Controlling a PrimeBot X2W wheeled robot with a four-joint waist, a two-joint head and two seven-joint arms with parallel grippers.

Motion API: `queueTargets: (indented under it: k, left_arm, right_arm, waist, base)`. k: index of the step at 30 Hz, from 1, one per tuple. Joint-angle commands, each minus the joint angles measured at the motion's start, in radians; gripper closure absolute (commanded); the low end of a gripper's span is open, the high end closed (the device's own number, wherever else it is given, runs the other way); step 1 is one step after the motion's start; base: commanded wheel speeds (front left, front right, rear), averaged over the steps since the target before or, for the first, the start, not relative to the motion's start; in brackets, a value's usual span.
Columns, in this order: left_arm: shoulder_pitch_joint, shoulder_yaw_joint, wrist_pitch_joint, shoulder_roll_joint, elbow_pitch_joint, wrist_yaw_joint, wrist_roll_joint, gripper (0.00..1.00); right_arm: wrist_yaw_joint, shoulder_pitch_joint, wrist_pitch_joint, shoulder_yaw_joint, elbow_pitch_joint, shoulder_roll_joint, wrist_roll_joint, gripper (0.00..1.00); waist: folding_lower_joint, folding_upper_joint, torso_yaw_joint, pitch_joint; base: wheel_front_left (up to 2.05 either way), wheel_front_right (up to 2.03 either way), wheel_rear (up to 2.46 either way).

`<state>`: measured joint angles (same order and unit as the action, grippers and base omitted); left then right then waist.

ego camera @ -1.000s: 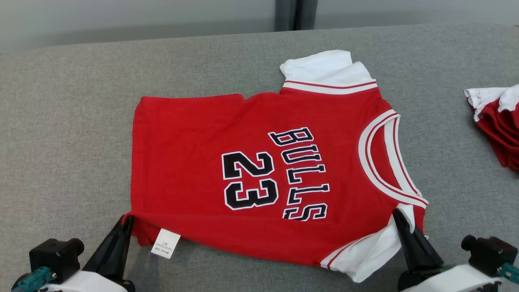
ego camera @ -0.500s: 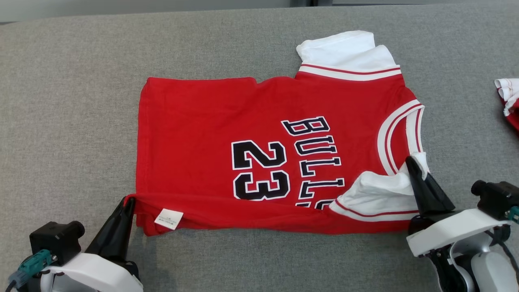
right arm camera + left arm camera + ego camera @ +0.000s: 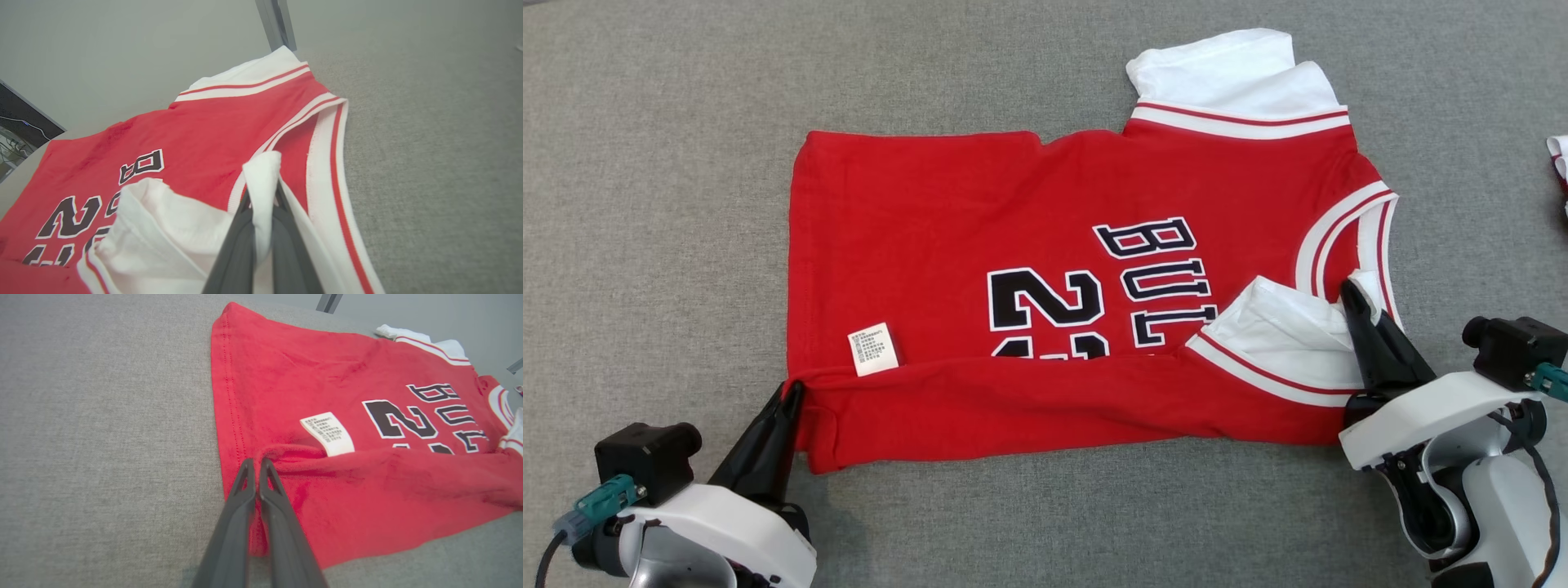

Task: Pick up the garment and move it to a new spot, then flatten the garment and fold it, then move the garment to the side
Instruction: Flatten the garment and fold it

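Observation:
The garment [image 3: 980,204] is a red jersey with white sleeves and black "BULLS 23" lettering, lying on the grey table. Its near long edge is folded over onto the front, covering the lower half of the lettering. My left gripper [image 3: 791,394] is shut on the red hem corner [image 3: 261,455] at the lower left, beside a white care label [image 3: 874,349]. My right gripper [image 3: 1352,296] is shut on the white sleeve [image 3: 261,179] at the right, held over the jersey near the neck trim [image 3: 1339,224].
The grey fabric table [image 3: 645,245] spreads wide on all sides of the jersey. A bit of another red and white garment [image 3: 1560,163] shows at the right edge. A wall and a dark post [image 3: 278,24] stand behind the table.
Both grippers have carried the near edge of the jersey away from me and over its front, so the fold covers more of the lettering. The camera has tilted down.

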<state>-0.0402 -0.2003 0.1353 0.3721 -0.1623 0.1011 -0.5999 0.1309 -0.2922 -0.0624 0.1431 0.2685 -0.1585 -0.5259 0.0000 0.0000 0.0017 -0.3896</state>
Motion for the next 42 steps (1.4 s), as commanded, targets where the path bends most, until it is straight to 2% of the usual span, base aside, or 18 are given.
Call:
queueTargets:
  k: [1, 2, 3, 4, 5, 6, 13, 17, 21, 27, 33, 42]
  left_arm:
    - [0.028, -0.001, -0.010, 0.001, 0.013, -0.011, -0.003, 1.00]
    - [0.041, -0.006, -0.021, -0.008, 0.033, -0.019, -0.006, 0.89]
    - [0.048, -0.007, -0.031, -0.013, 0.041, -0.021, -0.004, 0.57]
    - [0.055, -0.009, -0.037, -0.020, 0.052, -0.024, -0.005, 0.04]
    - [0.057, -0.013, -0.044, -0.023, 0.064, -0.025, -0.005, 0.00]
    - [0.056, -0.013, -0.056, -0.025, 0.069, -0.029, -0.002, 0.00]
    - [0.083, -0.014, -0.138, -0.036, 0.093, -0.024, 0.039, 0.00]
    - [0.099, -0.008, -0.236, -0.049, 0.092, -0.013, 0.079, 0.00]
    - [0.096, 0.005, -0.331, -0.074, 0.084, 0.022, 0.124, 0.00]
    - [0.072, 0.021, -0.373, -0.106, 0.095, 0.060, 0.144, 0.00]
    - [0.042, 0.022, -0.388, -0.115, 0.129, 0.051, 0.154, 0.00]
    - [-0.013, 0.000, -0.395, -0.110, 0.186, 0.033, 0.166, 0.00]
  right_arm:
    - [0.000, -0.012, -0.008, 0.001, 0.015, -0.004, -0.001, 1.00]
    - [0.000, -0.013, -0.014, 0.003, 0.030, -0.001, -0.004, 1.00]
    - [0.000, -0.014, -0.023, 0.005, 0.032, -0.002, -0.005, 0.97]
    - [0.000, -0.012, -0.029, 0.007, 0.036, -0.003, -0.004, 0.56]
    - [0.000, -0.007, -0.038, 0.012, 0.041, -0.006, 0.001, 0.28]
    - [0.000, -0.003, -0.044, 0.015, 0.043, -0.007, 0.004, 0.00]
    - [0.000, 0.016, -0.086, 0.037, 0.023, -0.036, 0.063, 0.00]
    - [0.000, 0.044, -0.120, 0.021, -0.012, -0.046, 0.131, 0.00]
    - [0.000, 0.071, -0.145, -0.026, -0.064, -0.052, 0.218, 0.00]
    - [0.000, 0.137, -0.159, -0.093, -0.154, -0.021, 0.260, 0.00]
    - [0.000, 0.208, -0.149, -0.117, -0.212, -0.003, 0.256, 0.00]
    - [0.000, 0.286, -0.126, -0.134, -0.229, 0.017, 0.235, 0.00]
  waist:
    - [0.0000, 0.0000, 0.003, -0.003]
    - [0.0000, 0.0000, 0.005, -0.005]
    - [0.0000, 0.0000, 0.005, -0.005]
    - [0.0000, 0.0000, 0.005, -0.004]
    - [0.0000, 0.0000, 0.004, 0.003]
    - [0.0000, 0.0000, 0.002, 0.008]
    - [0.0000, 0.0000, -0.007, 0.041]
    - [0.0000, 0.0000, -0.014, 0.075]
    - [0.0000, 0.0000, -0.019, 0.112]
    - [0.0000, 0.0000, -0.023, 0.158]
    - [0.0000, 0.0000, -0.026, 0.194]
    - [0.0000, 0.0000, -0.033, 0.220]
  base:
    - [0.00, 0.00, 0.00]
    - [0.00, 0.00, 0.00]
    - [0.00, 0.00, 0.00]
    - [0.00, 0.00, 0.00]
    - [0.00, 0.00, 0.00]
    - [0.00, 0.00, 0.00]
    - [0.00, 0.00, 0.00]
    - [0.00, 0.00, 0.00]
    - [0.00, 0.00, 0.00]
    - [0.00, 0.00, 0.00]
    - [0.00, 0.00, 0.00]
    - [0.00, 0.00, 0.00]
